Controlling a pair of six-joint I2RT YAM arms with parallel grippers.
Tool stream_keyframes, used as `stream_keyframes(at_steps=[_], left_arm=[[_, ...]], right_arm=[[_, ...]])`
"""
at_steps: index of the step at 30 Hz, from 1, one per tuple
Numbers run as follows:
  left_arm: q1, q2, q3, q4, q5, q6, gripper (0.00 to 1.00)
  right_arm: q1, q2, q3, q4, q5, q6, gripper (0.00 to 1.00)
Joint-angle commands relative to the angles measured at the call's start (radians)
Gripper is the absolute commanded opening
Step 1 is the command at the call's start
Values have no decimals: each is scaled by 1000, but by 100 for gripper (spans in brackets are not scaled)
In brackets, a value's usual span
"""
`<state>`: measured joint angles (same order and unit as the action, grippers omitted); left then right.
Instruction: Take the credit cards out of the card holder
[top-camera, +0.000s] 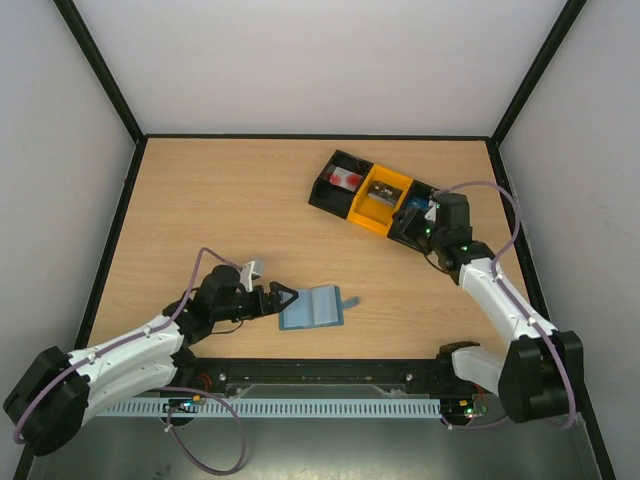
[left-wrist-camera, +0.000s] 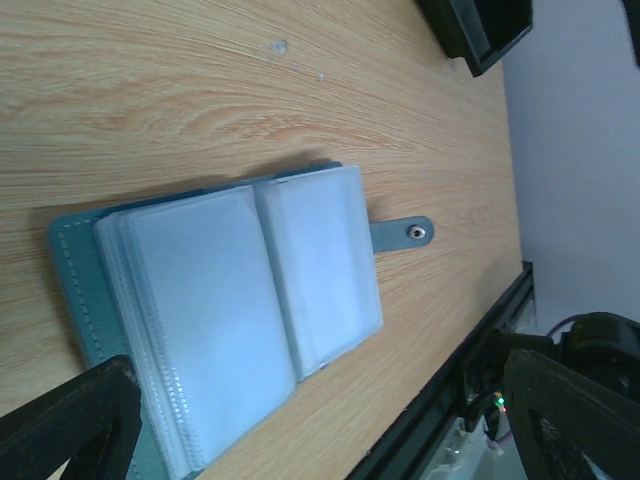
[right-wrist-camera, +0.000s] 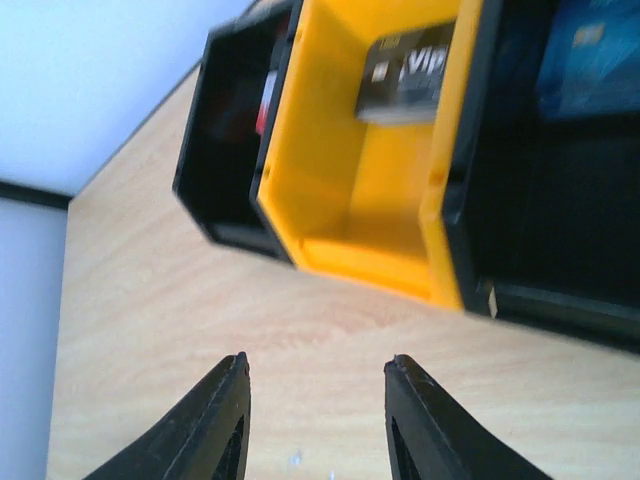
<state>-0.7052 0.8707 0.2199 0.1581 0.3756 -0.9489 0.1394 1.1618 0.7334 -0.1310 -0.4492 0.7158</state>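
Observation:
The dusty-blue card holder lies open on the table near the front, its tab pointing right. In the left wrist view its clear pockets look empty. My left gripper is open, its tips at the holder's left edge, and holds nothing; in the left wrist view one of its fingers overlaps the holder's near corner. The white card with red marks, the dark grey card and the blue card each lie in a bin of the tray. My right gripper is open and empty, well above the table by the tray's right bin.
The black-and-yellow three-bin tray stands at the back right, slanted. A black frame borders the table on all sides, with white walls behind. The front rail runs close to the holder.

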Motion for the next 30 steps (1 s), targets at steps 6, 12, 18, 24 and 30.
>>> stream_keyframes(at_steps=[6, 12, 18, 24, 30], left_arm=[[22, -9, -65, 178, 63, -104, 100], [32, -15, -113, 273, 78, -162, 100], [36, -47, -142, 312, 80, -206, 100], [42, -123, -143, 218, 41, -205, 100], [50, -183, -140, 141, 31, -197, 100]], right_arm=[[290, -129, -158, 31, 120, 137, 37], [539, -80, -219, 144, 198, 240, 36], [757, 31, -220, 273, 279, 332, 34], [893, 186, -173, 316, 331, 355, 34], [947, 297, -161, 368, 328, 377, 34]])
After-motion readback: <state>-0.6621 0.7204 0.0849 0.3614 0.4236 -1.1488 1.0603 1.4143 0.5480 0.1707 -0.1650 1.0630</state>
